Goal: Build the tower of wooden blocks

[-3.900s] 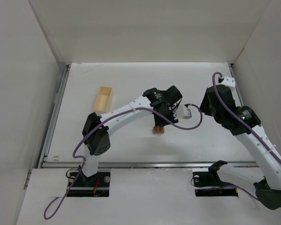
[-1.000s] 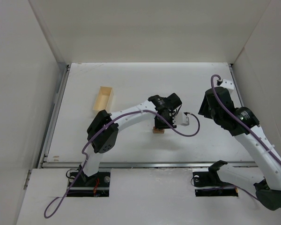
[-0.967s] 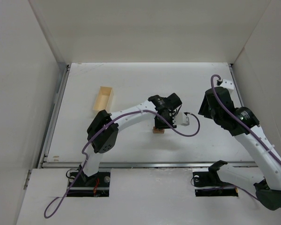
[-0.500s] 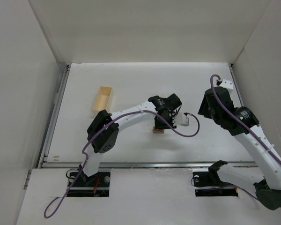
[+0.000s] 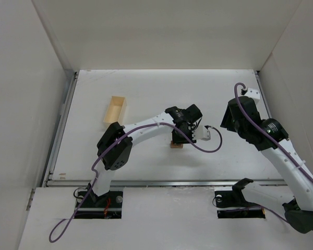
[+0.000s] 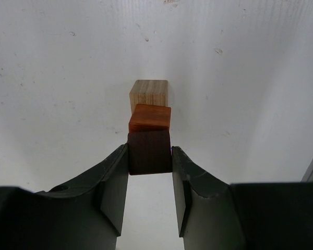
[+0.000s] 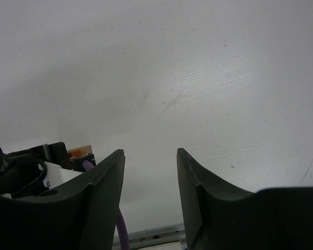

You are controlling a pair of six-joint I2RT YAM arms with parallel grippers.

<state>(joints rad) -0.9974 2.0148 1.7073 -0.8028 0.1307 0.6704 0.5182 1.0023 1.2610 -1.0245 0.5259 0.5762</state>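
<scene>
From my end this reads as a robotics lab test cell: a white table (image 5: 146, 94) boxed in by plain white wall panels (image 5: 161, 31), an aluminium rail (image 5: 161, 183) along the front, the left arm (image 5: 141, 127) and right arm (image 5: 284, 159) bolted down (purple cables (image 5: 211, 151) strung along both).

White table (image 5: 146, 88), two items directly on it.
Pale wooden tray (image 5: 115, 110) on the left half, long side running front to back, open side up. Light tan block (image 6: 148, 94) near centre, flat on the surface, well apart from the tray. Surface matte, with a few small specks and scuffs.
</scene>
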